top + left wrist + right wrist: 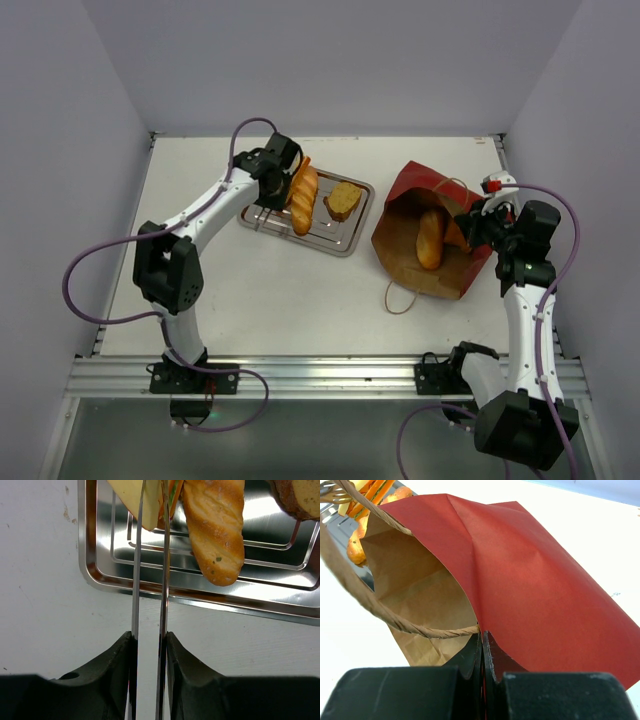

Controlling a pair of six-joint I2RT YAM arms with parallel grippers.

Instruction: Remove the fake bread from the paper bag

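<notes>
**Right claw** [482, 641]: nearest item, at 3 o'clock on the bench [250, 300]. It is clenched on the rim of the paper bag [545, 590], pinching the paper just beside the foot of a twine handle [420, 629].

**Paper bag** [410, 185]: dark red outside and tan inside, it stands upright on the bench at 3 o'clock. The mouth gapes upward under the top camera. A second handle loop [400, 297] rests on the bench at the bag's 7 o'clock.

**Fake bread, in bag:** a golden loaf [430, 240] and another orange-brown piece sit inside on the tan lining.

**Steel tray** [342, 243]: on the bench at 10 o'clock of the bag, apart from it.

**Fake bread, on tray:** a baguette [303, 195] lies crosswise, with a brown-crusted slice [343, 201] at its 3 o'clock. A yellow slice [127, 500] shows at its 9 o'clock.

**Left claw** [288, 183]: farthest item, reaching over the tray's rim [200, 595]. Its thin metal fingers [136, 580] stand a narrow gap apart, with the yellow slice at their tips. The tips run out of the wrist view, so whether they pinch the slice or have let go cannot be told.
</notes>
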